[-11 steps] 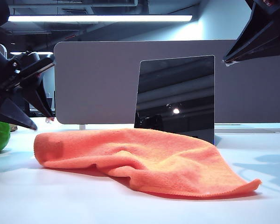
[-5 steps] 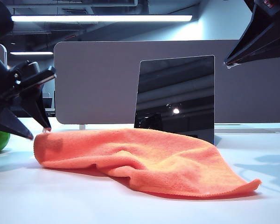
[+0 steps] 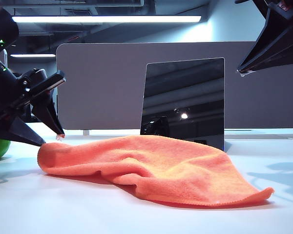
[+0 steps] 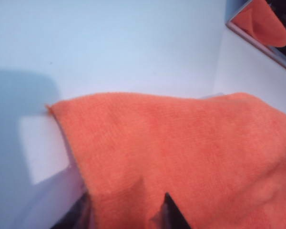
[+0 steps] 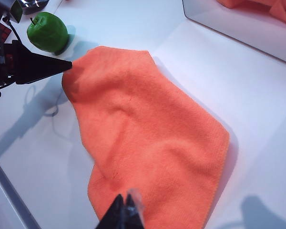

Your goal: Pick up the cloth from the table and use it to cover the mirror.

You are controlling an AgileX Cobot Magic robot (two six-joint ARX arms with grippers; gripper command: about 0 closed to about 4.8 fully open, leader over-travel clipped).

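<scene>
Orange cloth (image 3: pixel 151 165) shows no label; left gripper (image 3: pixel 51 139) fingers apart, seemingly straddling its corner; right gripper (image 5: pixel 126 210) fingers together above.

Left end effector (image 3: pixel 51 140) low, jaws parted; right end effector (image 3: pixel 240 69) raised, closed.

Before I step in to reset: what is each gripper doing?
Left gripper: open, jaws astride the cloth corner, not closed on it.
Right gripper: shut, empty, raised above the cloth's right end.
</scene>
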